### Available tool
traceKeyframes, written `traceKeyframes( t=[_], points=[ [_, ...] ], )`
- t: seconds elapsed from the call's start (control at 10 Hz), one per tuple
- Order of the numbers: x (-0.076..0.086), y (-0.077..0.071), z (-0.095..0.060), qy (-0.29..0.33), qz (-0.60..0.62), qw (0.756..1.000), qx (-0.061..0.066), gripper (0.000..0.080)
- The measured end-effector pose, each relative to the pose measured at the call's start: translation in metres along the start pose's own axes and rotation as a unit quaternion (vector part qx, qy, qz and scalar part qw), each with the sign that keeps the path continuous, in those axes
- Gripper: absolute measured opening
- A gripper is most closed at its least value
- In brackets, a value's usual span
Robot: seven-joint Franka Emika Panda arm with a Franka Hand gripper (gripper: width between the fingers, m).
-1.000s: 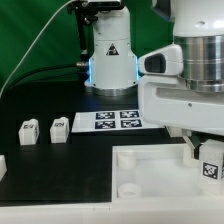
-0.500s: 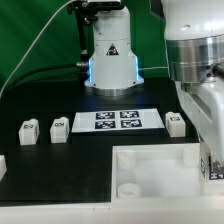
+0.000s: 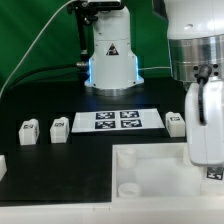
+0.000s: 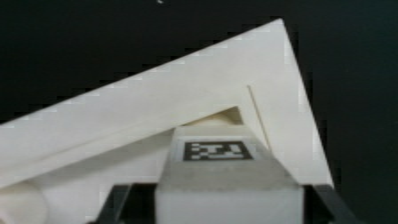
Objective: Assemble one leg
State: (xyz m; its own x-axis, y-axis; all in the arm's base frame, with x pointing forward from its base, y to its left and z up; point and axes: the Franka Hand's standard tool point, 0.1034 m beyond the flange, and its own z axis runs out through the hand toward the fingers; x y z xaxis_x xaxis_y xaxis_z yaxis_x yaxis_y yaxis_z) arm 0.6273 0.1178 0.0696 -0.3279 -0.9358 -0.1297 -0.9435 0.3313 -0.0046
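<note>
White plastic parts are laid out on a black table [image 3: 40, 170]. Two loose legs [image 3: 29, 131] and [image 3: 59, 127] stand side by side toward the exterior view's left, each with a black-and-white tag on its face. A third leg [image 3: 176, 124] stands near the exterior view's right end of the marker board [image 3: 117, 120], just left of the arm. The marker board lies flat in front of the robot base [image 3: 111, 55] and carries four square tags. A black warning triangle is seen on the base; no lettering can be read. A green backdrop [image 3: 30, 30] is seen behind.

The large white panel [image 3: 150, 172], with raised rim and a round corner hole, occupies the near foreground. A small white piece is cut off at the exterior view's left edge; it cannot be identified.

The arm [image 3: 195, 50] descends at the exterior view's right, wrist pointed down over the panel's right side, and hides that part of the panel. The gripper [image 3: 211, 172] is low against the panel. In the wrist view a fourth leg [image 4: 221, 165], tag facing the camera, is clamped between the dark fingers [image 4: 118, 203], with the panel's corner directly beyond it. Whether the leg touches the panel cannot be told.
</note>
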Motion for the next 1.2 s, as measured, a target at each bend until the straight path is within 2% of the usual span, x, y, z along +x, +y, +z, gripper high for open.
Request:
traceKeyframes(
  t=[0.1,0.2,0.3,0.4,0.6,0.8,0.9,1.0,1.2],
  points=[
    [-0.0003,0.0003,0.0001,0.000,-0.001,1.000,0.000,0.0346],
    [-0.0004,0.0005,0.0003,0.000,-0.013,1.000,0.000,0.0537],
    [0.0001,0.0005,0.0011,0.000,-0.082,0.997,0.003,0.0614],
    [-0.0004,0.0015,0.0012,0.001,-0.144,0.990,0.004,0.0614],
    [-0.0041,0.0025,-0.0004,0.002,-0.281,0.960,0.018,0.0648],
    [-0.0024,0.0025,0.0008,0.005,-0.373,0.928,0.017,0.0648],
    [-0.0015,0.0029,0.0008,0.009,-0.453,0.891,0.011,0.0649],
    [-0.0002,0.0024,-0.0004,0.017,-0.545,0.838,0.003,0.0649],
    [0.0027,0.0004,-0.0010,0.020,-0.635,0.772,0.001,0.0649]
  ],
)
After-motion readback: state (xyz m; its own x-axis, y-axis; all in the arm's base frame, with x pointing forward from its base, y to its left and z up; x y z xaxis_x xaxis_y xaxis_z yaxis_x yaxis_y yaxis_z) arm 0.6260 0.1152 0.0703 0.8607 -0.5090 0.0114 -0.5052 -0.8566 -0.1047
